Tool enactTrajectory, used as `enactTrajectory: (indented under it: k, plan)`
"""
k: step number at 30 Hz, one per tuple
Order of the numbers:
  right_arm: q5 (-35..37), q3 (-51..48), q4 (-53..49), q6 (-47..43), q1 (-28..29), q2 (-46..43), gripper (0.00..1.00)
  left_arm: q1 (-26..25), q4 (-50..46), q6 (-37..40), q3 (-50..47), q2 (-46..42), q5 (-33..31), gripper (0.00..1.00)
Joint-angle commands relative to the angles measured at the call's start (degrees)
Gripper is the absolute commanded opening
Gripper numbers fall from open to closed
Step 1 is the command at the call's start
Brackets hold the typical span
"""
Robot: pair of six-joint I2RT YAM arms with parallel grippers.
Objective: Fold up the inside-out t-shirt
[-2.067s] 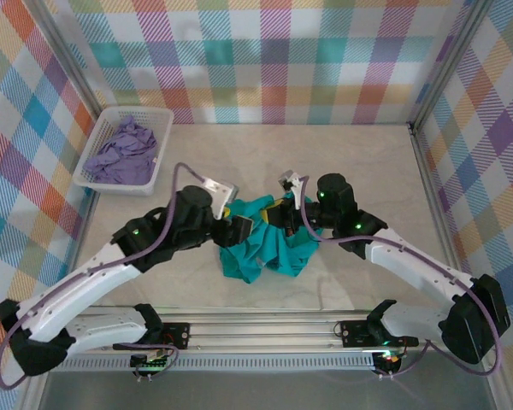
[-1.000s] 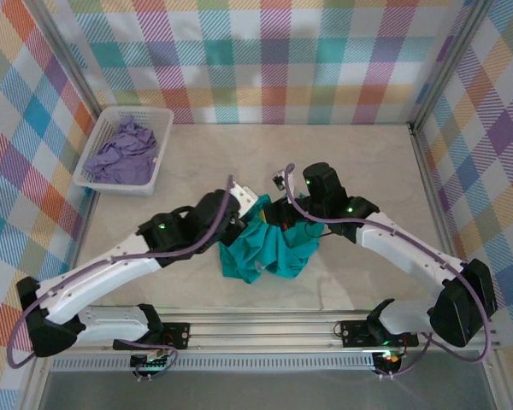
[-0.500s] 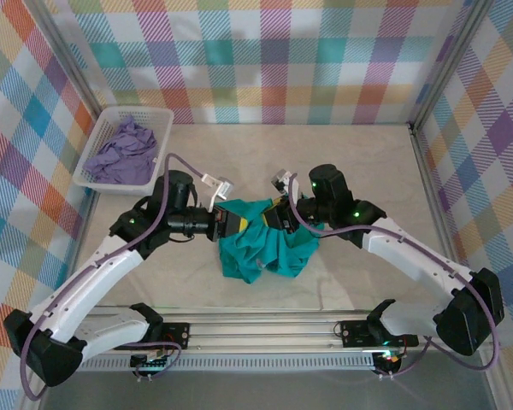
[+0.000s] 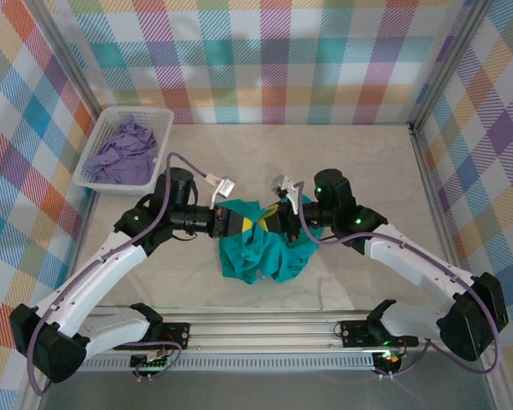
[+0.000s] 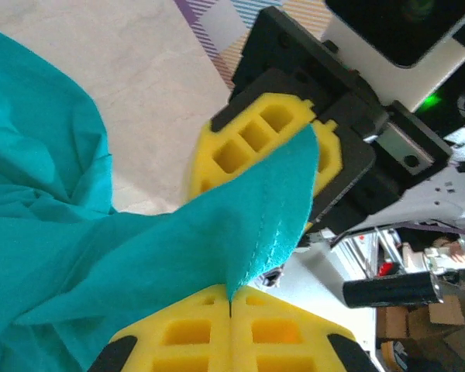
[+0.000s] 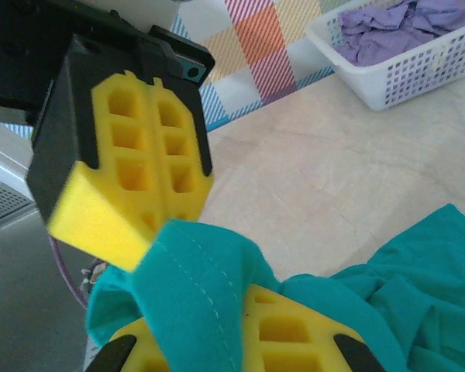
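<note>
The inside-out t-shirt (image 4: 261,252) lies in a crumpled teal heap on the tabletop (image 4: 359,162), near the middle and a little toward the near edge. Its far edge is lifted where the 2 arms meet.

The left gripper (image 4: 244,222) reaches in from the left. In the left wrist view its yellow jaws are pressed together with a fold of teal cloth pinched in the seam between them. The right gripper (image 4: 274,220) comes in from the right, tip to tip with the left one. Its jaws are closed on the shirt as well: in the right wrist view a stitched hem runs up across its yellow pads (image 6: 279,333). A short band of hemmed fabric stretches between the 2 grips, and the rest of the shirt hangs down in loose folds to the tabletop.

A white basket (image 4: 92,145) sits at the far left corner, well apart from the shirt. It holds a bunched lavender garment (image 4: 124,152).
</note>
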Motion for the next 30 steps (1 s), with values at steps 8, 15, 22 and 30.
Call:
enactTrajectory:
  k: [8,15,22,30]
  plan:
    - [0.08,11.27,-9.44,16.52,-0.11,8.88,0.0,-11.97,-13.79,16.19,3.18,-8.0,-42.42,0.53]
    - [-0.81,14.4,-11.46,21.02,-0.12,11.41,0.0,-21.44,-19.24,21.66,7.7,-0.1,-63.91,0.61]
    - [-2.37,16.0,-12.86,22.64,-0.11,13.66,0.0,-26.11,-14.54,25.34,9.61,4.95,-74.73,0.57]
    - [-2.47,16.11,-14.43,23.85,-0.76,14.93,0.0,-30.12,-12.22,31.04,10.56,7.73,-83.73,0.22]
